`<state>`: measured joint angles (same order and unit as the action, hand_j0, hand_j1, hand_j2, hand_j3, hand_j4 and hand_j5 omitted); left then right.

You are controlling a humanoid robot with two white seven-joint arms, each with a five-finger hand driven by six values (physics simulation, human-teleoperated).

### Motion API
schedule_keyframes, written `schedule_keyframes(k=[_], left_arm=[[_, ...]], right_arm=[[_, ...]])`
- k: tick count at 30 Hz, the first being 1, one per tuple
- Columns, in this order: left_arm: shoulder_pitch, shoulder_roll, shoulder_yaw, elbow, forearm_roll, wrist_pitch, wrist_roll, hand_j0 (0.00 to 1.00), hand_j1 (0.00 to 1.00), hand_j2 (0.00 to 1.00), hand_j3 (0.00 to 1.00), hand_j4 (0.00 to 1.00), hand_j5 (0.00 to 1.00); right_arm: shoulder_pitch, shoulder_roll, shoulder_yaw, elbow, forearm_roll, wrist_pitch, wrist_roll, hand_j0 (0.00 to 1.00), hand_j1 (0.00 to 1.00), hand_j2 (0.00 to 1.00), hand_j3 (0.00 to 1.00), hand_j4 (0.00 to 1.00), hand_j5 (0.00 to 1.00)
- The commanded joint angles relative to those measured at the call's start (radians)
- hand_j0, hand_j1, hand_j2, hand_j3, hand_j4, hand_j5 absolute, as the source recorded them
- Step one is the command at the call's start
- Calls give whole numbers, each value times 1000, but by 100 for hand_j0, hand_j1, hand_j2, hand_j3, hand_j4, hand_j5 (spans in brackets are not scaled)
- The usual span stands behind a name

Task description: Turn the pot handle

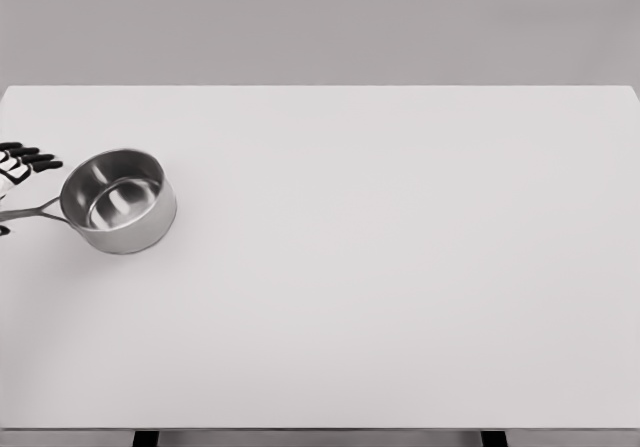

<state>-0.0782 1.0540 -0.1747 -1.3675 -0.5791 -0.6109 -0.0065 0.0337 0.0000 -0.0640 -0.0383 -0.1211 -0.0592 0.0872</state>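
Nearest, along the bottom edge: the worktop's (400, 347) front rim, with two dark legs (146, 438) showing beneath it, one at left of middle, one at right. Above that, a broad white surface, running up to a straight far edge.

Further in, at the left side: a steel pot (119, 200), upright, open mouth tilted slightly toward the camera, shiny inside with a bright base. Casts a soft shadow to its lower left. Sits well apart from the front rim and from the far edge, close to the left edge.

From the pot's left wall, a thin metal handle (30, 210), pointing left and slightly down, reaching the picture's left border.

At that border, just above the handle: the left hand (22, 162), mostly cut off. Black-tipped fingers (40, 159) extended rightward, spread a little apart, tips just beside the pot's rim. One dark tip also below the handle at the very edge. Whether clamped on the handle: cannot tell.

Beyond the worktop: plain grey wall (320, 22).
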Motion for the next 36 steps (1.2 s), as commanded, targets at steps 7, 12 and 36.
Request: schedule_keyframes(k=[7, 12, 36], left_arm=[[-31, -3, 0, 11, -2, 0, 0, 100, 100, 100, 100, 100, 100], [-55, -11, -3, 21, -25, 0, 0, 100, 100, 100, 100, 100, 100], [-112, -42, -9, 21, -34, 0, 0, 100, 100, 100, 100, 100, 100]], right_arm=[[0, 0, 1, 0, 0, -1, 0, 100, 100, 100, 100, 100, 100], [0, 0, 1, 0, 0, 1, 0, 100, 100, 100, 100, 100, 100], [0, 0, 1, 0, 0, 1, 0, 100, 100, 100, 100, 100, 100]])
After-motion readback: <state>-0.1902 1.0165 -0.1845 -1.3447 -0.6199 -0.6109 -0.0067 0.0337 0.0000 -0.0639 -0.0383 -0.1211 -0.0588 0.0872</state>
